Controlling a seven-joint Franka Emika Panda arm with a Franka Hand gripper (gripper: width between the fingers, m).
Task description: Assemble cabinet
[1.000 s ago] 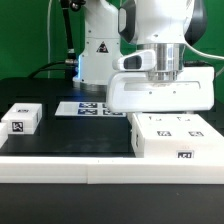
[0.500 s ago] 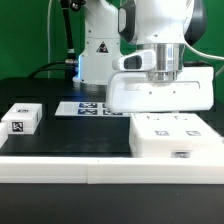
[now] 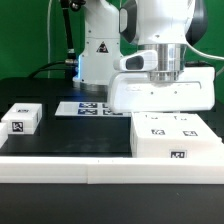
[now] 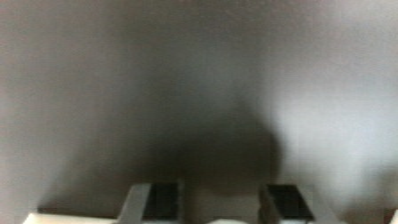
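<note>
The cabinet (image 3: 176, 140) is a large white box with square marker tags on its top and front, at the exterior view's right on the black table. My gripper (image 3: 163, 113) reaches down behind its far edge, and its fingertips are hidden there. In the wrist view the two dark fingers (image 4: 160, 203) stand a little apart, and the gripper (image 4: 222, 205) has a blurred grey surface of the table (image 4: 196, 90) filling the space between and beyond them. A small white tagged box (image 3: 20, 118) lies at the left.
The marker board (image 3: 88, 107) lies flat behind the middle of the table. The white robot base (image 3: 98, 50) with a triangular warning sticker stands behind it. A white ledge (image 3: 70, 168) runs along the table's front edge.
The cabinet rocked slightly: its front tag was blurred half a second ago and shows clearly again now. The gripper has stayed in place behind it.
</note>
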